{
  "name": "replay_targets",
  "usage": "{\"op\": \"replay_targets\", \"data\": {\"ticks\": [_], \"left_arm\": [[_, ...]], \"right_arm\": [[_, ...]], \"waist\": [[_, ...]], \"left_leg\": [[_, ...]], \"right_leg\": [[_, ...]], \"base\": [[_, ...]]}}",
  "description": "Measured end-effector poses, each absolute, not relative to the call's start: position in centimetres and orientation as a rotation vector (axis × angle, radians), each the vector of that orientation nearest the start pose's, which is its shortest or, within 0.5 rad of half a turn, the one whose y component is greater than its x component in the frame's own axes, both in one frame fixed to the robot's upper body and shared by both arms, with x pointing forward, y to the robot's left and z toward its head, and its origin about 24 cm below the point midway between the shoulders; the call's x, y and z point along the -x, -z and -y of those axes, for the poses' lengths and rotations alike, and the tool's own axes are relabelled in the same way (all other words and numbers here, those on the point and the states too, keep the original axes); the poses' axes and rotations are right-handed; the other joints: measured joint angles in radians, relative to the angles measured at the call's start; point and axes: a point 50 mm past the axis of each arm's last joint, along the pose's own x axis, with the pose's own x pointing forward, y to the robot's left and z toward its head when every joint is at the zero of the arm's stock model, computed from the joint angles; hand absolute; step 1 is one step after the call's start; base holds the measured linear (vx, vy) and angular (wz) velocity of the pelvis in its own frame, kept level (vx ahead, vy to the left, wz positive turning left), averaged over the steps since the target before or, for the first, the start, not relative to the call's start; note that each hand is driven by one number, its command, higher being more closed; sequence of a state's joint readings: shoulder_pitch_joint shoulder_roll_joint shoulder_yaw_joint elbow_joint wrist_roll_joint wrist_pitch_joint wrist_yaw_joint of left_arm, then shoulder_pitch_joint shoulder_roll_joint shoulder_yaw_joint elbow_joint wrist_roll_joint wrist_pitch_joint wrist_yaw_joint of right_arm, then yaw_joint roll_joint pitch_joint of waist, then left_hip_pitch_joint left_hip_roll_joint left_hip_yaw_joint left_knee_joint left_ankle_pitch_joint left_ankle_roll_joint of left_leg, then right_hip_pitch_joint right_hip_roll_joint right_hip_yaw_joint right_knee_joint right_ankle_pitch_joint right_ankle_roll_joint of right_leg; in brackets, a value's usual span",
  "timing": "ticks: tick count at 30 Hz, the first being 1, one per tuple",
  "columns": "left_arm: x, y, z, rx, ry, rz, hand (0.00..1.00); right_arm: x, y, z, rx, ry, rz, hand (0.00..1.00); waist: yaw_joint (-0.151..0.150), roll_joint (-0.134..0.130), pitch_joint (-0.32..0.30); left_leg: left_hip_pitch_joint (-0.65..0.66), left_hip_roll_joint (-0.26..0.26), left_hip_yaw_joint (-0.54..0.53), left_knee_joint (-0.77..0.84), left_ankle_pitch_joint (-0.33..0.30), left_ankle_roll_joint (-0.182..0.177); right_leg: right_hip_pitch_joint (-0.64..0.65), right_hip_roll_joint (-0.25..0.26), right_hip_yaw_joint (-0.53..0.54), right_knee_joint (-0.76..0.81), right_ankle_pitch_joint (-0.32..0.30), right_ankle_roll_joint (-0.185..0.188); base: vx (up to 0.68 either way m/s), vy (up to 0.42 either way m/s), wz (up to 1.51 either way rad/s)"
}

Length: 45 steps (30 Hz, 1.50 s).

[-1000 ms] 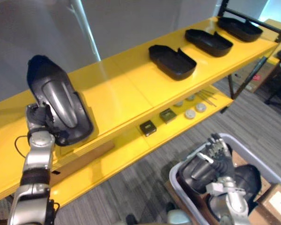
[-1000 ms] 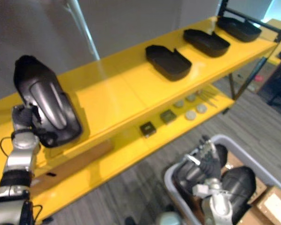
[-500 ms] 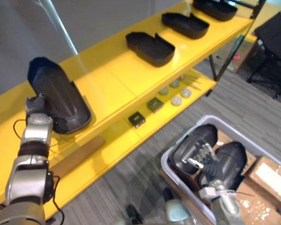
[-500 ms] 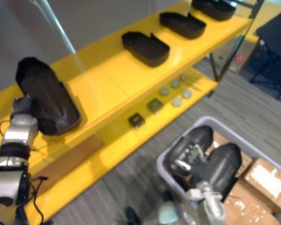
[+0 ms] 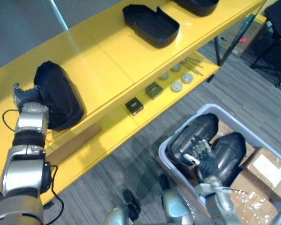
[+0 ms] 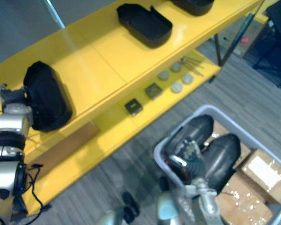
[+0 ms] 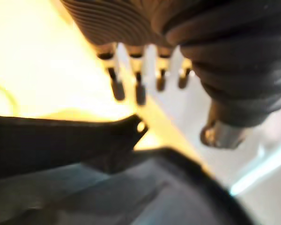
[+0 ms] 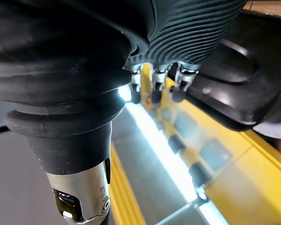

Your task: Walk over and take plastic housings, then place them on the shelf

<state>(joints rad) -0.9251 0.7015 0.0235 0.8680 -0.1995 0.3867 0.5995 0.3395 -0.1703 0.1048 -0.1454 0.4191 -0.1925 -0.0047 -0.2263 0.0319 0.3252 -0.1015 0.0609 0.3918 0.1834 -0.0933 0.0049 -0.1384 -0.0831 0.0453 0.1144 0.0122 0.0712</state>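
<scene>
A black plastic housing (image 5: pixel 57 96) lies on the top tier of the yellow shelf (image 5: pixel 103 56), on the left. The left hand (image 5: pixel 22 93) rests just beside it, fingers (image 7: pixel 116 86) straight, holding nothing. A second housing (image 5: pixel 152 26) lies further right on that tier. In front of the shelf, the right hand (image 5: pixel 202 152) hangs loosely spread over spare housings (image 5: pixel 199 136) in a grey bin (image 5: pixel 210 108).

Free passage over the yellow top shelf board (image 5: pixel 100 61) between the domed black plastic housing (image 5: pixel 58 96) and the shallow black tray-shaped housing (image 5: pixel 151 26) — well apart. Underneath, seemingly tighter: small dark square blocks (image 5: pixel 134 106), round grey discs (image 5: pixel 177 86).
</scene>
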Motion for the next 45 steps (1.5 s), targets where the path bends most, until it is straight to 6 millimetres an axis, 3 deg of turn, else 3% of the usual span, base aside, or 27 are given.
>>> {"op": "replay_targets", "data": {"ticks": [7,13,15,17,19,21,23,27,29,32,35,42,45], "left_arm": [[-34.8,-21.9,-35.6,-0.276,-1.125,0.007,0.0],[-34.6,-26.4,-34.8,-0.189,-1.173,0.309,0.0],[-33.8,-28.1,-34.6,-0.199,-1.179,0.441,0.0],[-31.5,-28.9,-34.1,-0.199,-1.162,0.646,0.0],[-29.2,-27.5,-33.8,-0.222,-1.153,0.732,0.0],[-27.0,-25.0,-33.4,-0.209,-1.153,0.752,0.0],[-24.0,-20.6,-32.4,-0.219,-1.161,0.7,0.0],[-19.4,-16.2,-31.6,-0.257,-1.212,0.598,0.0],[-18.2,-15.5,-31.1,-0.246,-1.196,0.595,0.0],[-16.3,-15.2,-29.5,-0.197,-1.102,0.625,0.0],[-14.8,-14.6,-27.8,-0.152,-1.017,0.63,0.0],[-14.2,-13.9,-27.6,-0.019,-0.994,0.608,0.0],[-14.7,-11.9,-28.0,-0.016,-1.044,0.477,0.0]], "right_arm": [[-18.0,-1.9,16.8,-0.279,0.016,-0.029,0.0],[-17.9,-2.4,16.6,-0.274,0.032,0.033,0.0],[-17.9,-2.8,16.5,-0.254,0.036,0.073,0.0],[-17.9,-3.5,16.6,-0.216,0.052,0.12,0.0],[-18.0,-4.4,16.6,-0.195,0.063,0.163,0.0],[-17.8,-4.8,16.8,-0.196,0.084,0.184,0.0],[-18.3,-6.0,18.1,-0.177,0.129,0.247,0.0],[-20.1,-9.2,19.6,-0.136,0.152,0.41,0.0],[-21.1,-10.5,19.6,-0.134,0.138,0.468,0.0],[-21.5,-11.9,19.4,-0.141,0.144,0.505,0.0],[-20.9,-11.1,20.0,-0.134,0.181,0.442,0.0],[-20.5,-10.4,20.0,-0.174,0.157,0.413,0.0],[-20.6,-10.5,19.0,-0.212,0.013,0.438,0.0]], "waist": [[0.006,-0.004,0.024],[0.025,-0.005,0.023],[0.033,-0.005,0.023],[0.049,-0.002,0.016],[0.058,0.001,0.005],[0.083,0.005,-0.051],[0.137,0.001,-0.101],[0.195,-0.003,-0.157],[0.22,-0.008,-0.166],[0.235,-0.015,-0.185],[0.232,-0.016,-0.207],[0.217,-0.025,-0.229],[0.22,-0.038,-0.239]], "left_leg": [[-0.001,-0.001,0.0,0.002,-0.002,0.001],[0.02,-0.003,-0.022,-0.002,-0.002,0.001],[0.033,-0.003,-0.028,-0.015,-0.001,0.001],[0.047,-0.006,-0.038,-0.034,0.003,-0.003],[0.07,-0.013,-0.062,-0.062,0.015,-0.01],[0.068,-0.017,-0.081,-0.09,0.028,-0.014],[0.117,-0.02,-0.128,-0.13,0.041,-0.022],[0.143,-0.029,-0.193,-0.152,0.051,-0.026],[0.157,-0.037,-0.203,-0.165,0.058,-0.026],[0.168,-0.058,-0.221,-0.193,0.075,-0.021],[0.181,-0.07,-0.222,-0.208,0.078,-0.02],[0.202,-0.073,-0.219,-0.269,0.104,-0.027],[0.193,-0.073,-0.223,-0.269,0.109,-0.03]], "right_leg": [[0.0,-0.003,-0.004,0.002,0.002,0.003],[0.039,-0.004,-0.027,-0.012,0.0,0.001],[0.056,-0.005,-0.041,-0.023,-0.001,0.0],[0.077,-0.004,-0.056,-0.039,-0.001,0.0],[0.11,-0.005,-0.08,-0.06,-0.001,0.0],[0.116,-0.005,-0.105,-0.083,-0.001,0.0],[0.185,-0.001,-0.166,-0.113,-0.001,-0.001],[0.245,-0.003,-0.242,-0.13,-0.002,-0.002],[0.258,-0.008,-0.261,-0.131,-0.006,-0.008],[0.269,-0.026,-0.279,-0.134,-0.02,-0.007],[0.278,-0.038,-0.289,-0.128,-0.031,0.001],[0.265,-0.04,-0.291,-0.128,-0.04,-0.001],[0.261,-0.039,-0.293,-0.133,-0.038,0.002]], "base": [[-0.02,0.011,0.01],[0.01,0.002,0.08],[0.01,-0.005,0.1],[0.02,-0.012,0.13],[0.08,-0.023,0.31],[0.12,-0.039,0.41],[0.14,-0.035,0.57],[0.06,-0.01,0.52],[-0.04,0.014,0.33],[-0.06,0.021,0.15],[-0.06,0.03,0.03],[-0.05,0.016,0.0],[0.0,0.0,0.0]]}}
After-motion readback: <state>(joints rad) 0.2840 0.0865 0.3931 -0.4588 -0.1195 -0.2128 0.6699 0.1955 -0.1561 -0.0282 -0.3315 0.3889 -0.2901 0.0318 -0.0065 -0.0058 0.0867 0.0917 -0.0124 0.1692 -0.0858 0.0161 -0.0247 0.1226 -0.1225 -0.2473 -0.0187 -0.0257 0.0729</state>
